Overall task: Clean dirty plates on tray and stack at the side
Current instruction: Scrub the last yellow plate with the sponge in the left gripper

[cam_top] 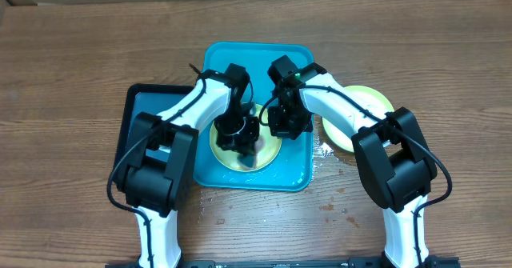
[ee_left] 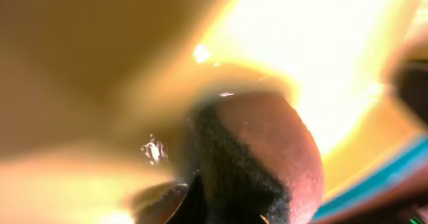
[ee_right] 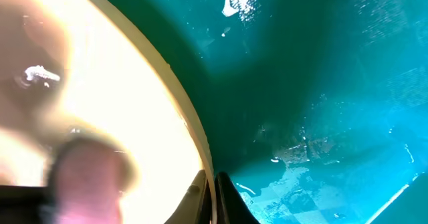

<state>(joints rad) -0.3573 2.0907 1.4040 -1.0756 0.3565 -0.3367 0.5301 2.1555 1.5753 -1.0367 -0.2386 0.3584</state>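
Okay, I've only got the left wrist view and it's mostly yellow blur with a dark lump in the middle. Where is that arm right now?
Observer: Overhead, the left claw is down over a yellow-rimmed plate that lies in the cyan tray.
Operator: And the other arm?
Observer: The right claw is at that plate's right edge. Its wrist view shows the rim running in between its fingers.
Operator: Any plates off the tray?
Observer: Yes, a second plate, yellow-green, lies on the table right of the tray, partly under the right arm. I can't tell whether more are stacked there.
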